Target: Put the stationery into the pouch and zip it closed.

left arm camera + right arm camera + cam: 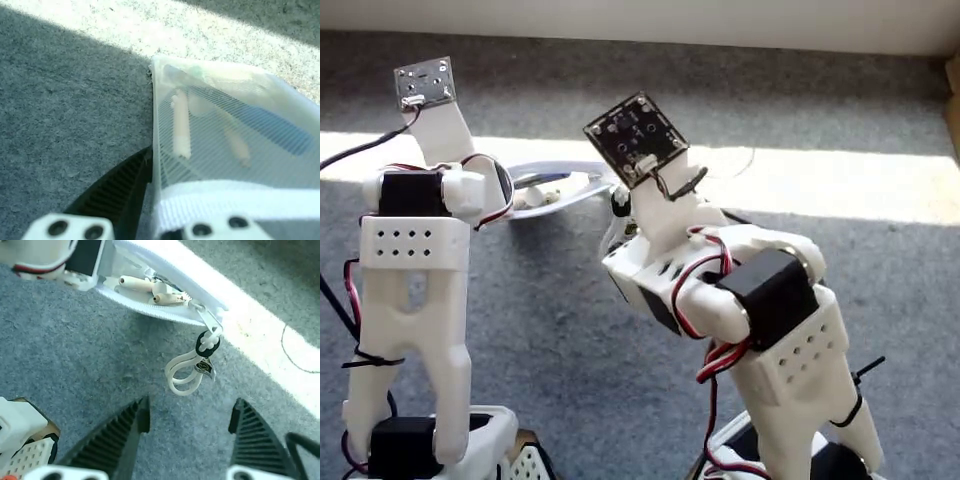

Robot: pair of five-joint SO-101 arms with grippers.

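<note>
The mesh pouch (pixel 225 150), stationery (pixel 150 287) inside, is clamped at one end by the left gripper (pixel 152 167) over the grey surface (pixel 100 350) and is judged ready for zipping (the zip gapes), so its cord pull (pixel 187 375) is to be pinched by the part-open right gripper (pixel 192 407).

The pouch (pixel 568 194) is white see-through mesh with a white woven zip band. In the high view it sits at about 11 o'clock from the middle, stretched from 9 towards 3 o'clock. Its mouth gapes open, unzipped. The zip pull (pixel 207 322) is at one end of the mouth, with a white cord loop (pixel 184 376) on it. Inside is the stationery (pixel 180 125): two cream sticks and a longer blue piece (pixel 280 131), lying slantwise against the mesh.
</note>
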